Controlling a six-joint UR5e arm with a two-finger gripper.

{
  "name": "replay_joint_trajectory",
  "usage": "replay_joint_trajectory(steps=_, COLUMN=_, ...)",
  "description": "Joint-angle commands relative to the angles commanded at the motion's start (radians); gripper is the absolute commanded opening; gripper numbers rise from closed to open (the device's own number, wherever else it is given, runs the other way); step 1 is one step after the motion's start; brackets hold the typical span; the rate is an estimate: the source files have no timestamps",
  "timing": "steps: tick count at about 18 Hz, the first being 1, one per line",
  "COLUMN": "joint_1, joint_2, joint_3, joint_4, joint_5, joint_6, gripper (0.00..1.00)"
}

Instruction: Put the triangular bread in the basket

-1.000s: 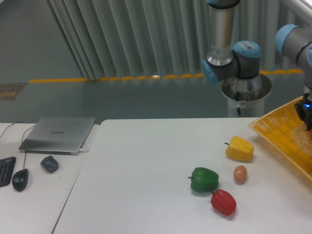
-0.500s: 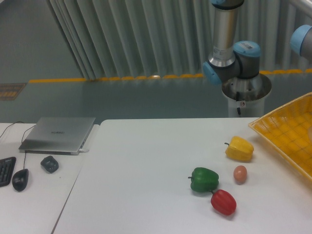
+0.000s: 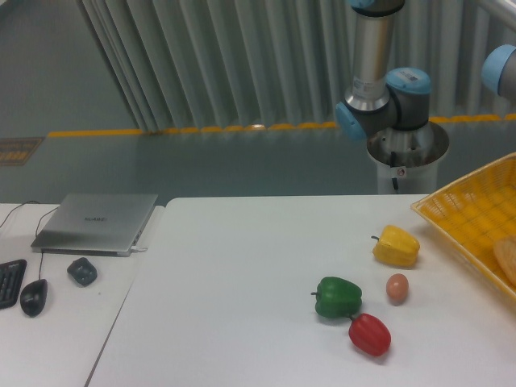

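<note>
1. One piece of triangular bread (image 3: 507, 258) lies inside the yellow basket (image 3: 472, 218) at the right edge of the view, only partly visible because the frame cuts it off.
2. The basket sits on the white table (image 3: 242, 282), tilted as seen by the camera, its rim near the yellow pepper (image 3: 397, 246).
3. The gripper is out of view, so how far its fingers are open and whether they hold anything cannot be told; only the robot arm (image 3: 379, 81) shows behind the table.
4. A small egg (image 3: 397, 288) rests between the yellow pepper and the red pepper (image 3: 370, 334); the green pepper (image 3: 338, 297) is just beside the red one.
5. A closed laptop (image 3: 97, 222), a mouse (image 3: 33, 297) and a keyboard edge (image 3: 8, 282) sit at the left.
</note>
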Motion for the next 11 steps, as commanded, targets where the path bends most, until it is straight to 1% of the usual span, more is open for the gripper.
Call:
replay_joint_trajectory(steps=3, joint_1=-0.014, joint_2=-0.002, joint_3=0.002, joint_4=0.003, joint_5=-0.003, joint_6=-0.006, gripper=1.00)
replay_joint_trajectory(steps=5, joint_1=-0.040, joint_2=0.002, joint_3=0.002, joint_4=0.003, joint_5=-0.003, joint_6=-0.024, gripper=1.00)
replay_joint_trajectory(steps=8, joint_1=-0.095, joint_2=0.008, joint_3=0.003, joint_4=0.003, joint_5=-0.003, joint_6=-0.124, gripper=1.00)
replay_joint_trajectory(steps=11, joint_1=-0.138, joint_2=0.017, joint_3=-0.006, joint_4=0.003, joint_5=0.000, joint_6=-0.156, gripper=1.00)
